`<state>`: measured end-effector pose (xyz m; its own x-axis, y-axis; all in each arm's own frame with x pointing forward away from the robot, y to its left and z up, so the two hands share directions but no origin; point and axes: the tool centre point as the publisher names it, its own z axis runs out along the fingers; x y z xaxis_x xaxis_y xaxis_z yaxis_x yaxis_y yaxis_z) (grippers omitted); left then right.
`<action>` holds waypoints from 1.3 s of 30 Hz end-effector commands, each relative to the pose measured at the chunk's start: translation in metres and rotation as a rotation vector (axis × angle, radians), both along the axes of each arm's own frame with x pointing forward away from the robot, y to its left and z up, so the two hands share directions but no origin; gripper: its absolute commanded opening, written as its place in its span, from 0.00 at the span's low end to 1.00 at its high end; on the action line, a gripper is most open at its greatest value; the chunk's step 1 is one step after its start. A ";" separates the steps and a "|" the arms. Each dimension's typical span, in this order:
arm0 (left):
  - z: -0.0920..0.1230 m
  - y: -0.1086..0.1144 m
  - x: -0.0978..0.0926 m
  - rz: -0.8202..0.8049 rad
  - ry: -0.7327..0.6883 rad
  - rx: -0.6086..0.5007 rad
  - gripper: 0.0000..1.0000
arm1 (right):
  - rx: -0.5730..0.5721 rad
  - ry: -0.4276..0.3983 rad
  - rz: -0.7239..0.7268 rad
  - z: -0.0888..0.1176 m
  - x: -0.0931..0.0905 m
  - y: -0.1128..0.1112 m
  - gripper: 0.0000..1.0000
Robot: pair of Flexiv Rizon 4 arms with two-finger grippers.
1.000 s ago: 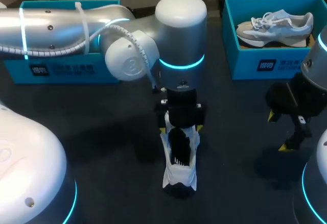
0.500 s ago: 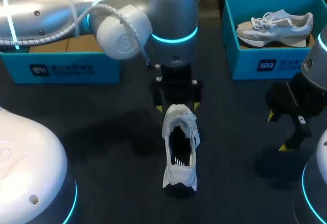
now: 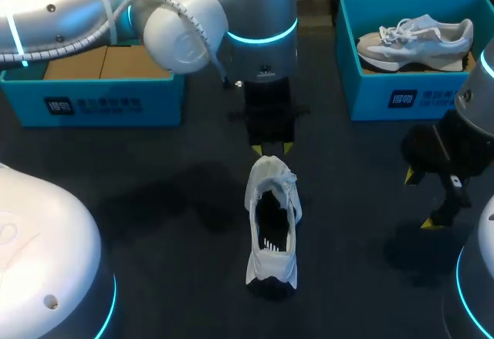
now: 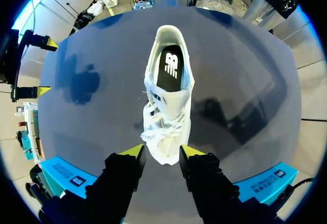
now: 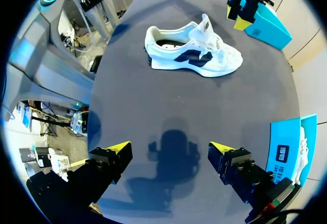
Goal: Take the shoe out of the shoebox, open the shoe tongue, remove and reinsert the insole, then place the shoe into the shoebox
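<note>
**A:** Where is the shoe (image 3: 271, 223), and which way does it lie?

**B:** It stands on its sole in the middle of the worktop (image 3: 177, 200), outside either box. Its long axis runs from near to far, with the heel towards the robot and the toe pointing away. The mouth is spread open, and the dark insole (image 4: 171, 68) shows inside at the heel end.

**A:** And the right gripper (image 3: 421, 198)?

**B:** It is well off to the shoe's right, with its jaws spread wide and nothing between them.

**A:** How would you take hold of the shoe?

**B:** I judge it light. The upper is soft and will crumple if pinched, while the sole and heel counter are stiffer. The heel collar or the sidewall by the laces looks the surest grip. The insole looks thin and floppy, so I'd lift it by its heel edge.

**A:** What about the left gripper (image 3: 272, 149)?

**B:** It hangs above the toe with its fingers parted. The toe tip sits below them and is not clasped, so it holds nothing.

**A:** And farther back?

**B:** Beyond the shoe to the left is an open blue shoebox (image 3: 100, 103). Beyond it to the right is a second shoebox (image 3: 401, 96) holding another sneaker (image 3: 417, 39).
</note>
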<state>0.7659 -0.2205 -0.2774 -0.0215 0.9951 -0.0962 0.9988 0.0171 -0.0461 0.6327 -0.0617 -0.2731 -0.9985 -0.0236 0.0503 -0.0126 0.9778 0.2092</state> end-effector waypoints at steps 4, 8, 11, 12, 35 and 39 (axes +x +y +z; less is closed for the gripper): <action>-0.019 -0.004 -0.014 -0.018 0.027 -0.005 0.40 | -0.002 -0.002 0.000 -0.001 -0.001 0.000 1.00; -0.027 0.000 -0.028 -0.038 0.050 0.002 0.38 | -0.002 -0.002 0.000 -0.001 -0.001 0.000 1.00; -0.031 0.003 -0.037 -0.046 0.048 0.002 0.39 | -0.002 -0.002 0.000 -0.001 -0.001 0.000 1.00; -0.033 0.005 -0.040 -0.051 0.063 -0.004 0.38 | -0.002 -0.002 0.000 -0.001 -0.001 0.000 1.00; -0.022 -0.012 -0.043 -0.068 0.085 -0.040 0.32 | -0.002 -0.002 0.000 -0.001 -0.001 0.000 1.00; -0.034 -0.018 -0.049 -0.082 0.114 -0.020 0.28 | -0.002 -0.002 0.000 -0.001 -0.001 0.000 1.00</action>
